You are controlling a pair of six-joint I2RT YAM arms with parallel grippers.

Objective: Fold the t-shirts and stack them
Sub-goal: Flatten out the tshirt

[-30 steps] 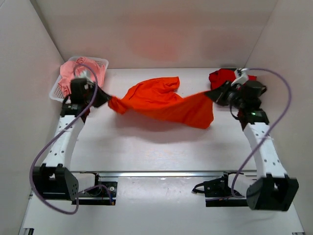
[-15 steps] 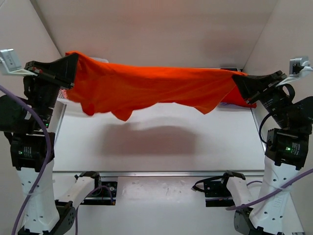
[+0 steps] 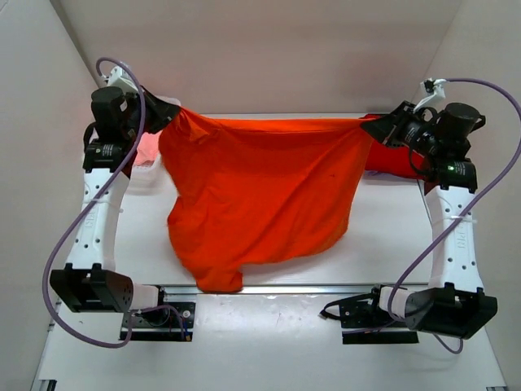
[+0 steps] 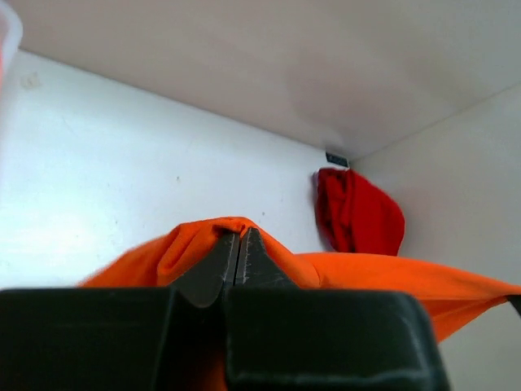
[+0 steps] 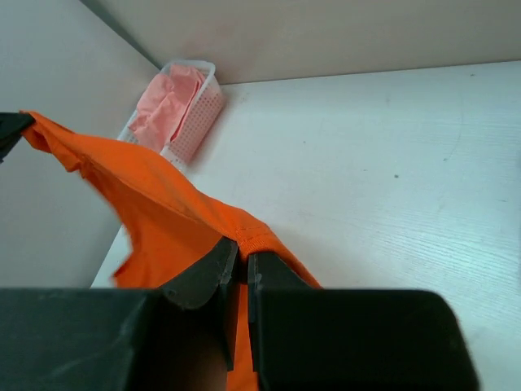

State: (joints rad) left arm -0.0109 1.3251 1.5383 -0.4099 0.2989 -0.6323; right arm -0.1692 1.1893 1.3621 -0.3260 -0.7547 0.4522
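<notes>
Orange shirt (image 3: 260,195) is up in the air, spread between both arms. Its top edge is pulled taut and near level, running from 10 o'clock to 2 o'clock over the table (image 3: 391,236). The cloth hangs from that edge as one broad, wrinkled sheet. The lowest corner droops to about 7 o'clock, over the rail (image 3: 326,288) at the near edge. Cannot tell whether that corner touches anything.

Left gripper (image 3: 167,110) is at 10 o'clock, raised, pointing toward 3. Its jaws are closed tight on the shirt's top left corner. The wrist view shows the tips pressed together with orange cloth bunched around them.

Right gripper (image 3: 370,128) is at 2 o'clock, raised, pointing toward 9. Its jaws are pinched on the top right corner. The wrist view shows a hemmed edge caught between the tips, with only a slit between them.

Red shirt (image 3: 396,160) is a folded bundle at 2 o'clock, in the far right corner of the table. From above it is mostly hidden behind the right gripper and the orange cloth. The left wrist view shows it against the wall corner, apart from the orange shirt.

Pink shirt (image 5: 171,98) lies crumpled inside the basket (image 5: 203,114) at 10 o'clock, in the far left corner against the side wall. From above the basket is largely hidden by the left arm and the orange cloth.
</notes>
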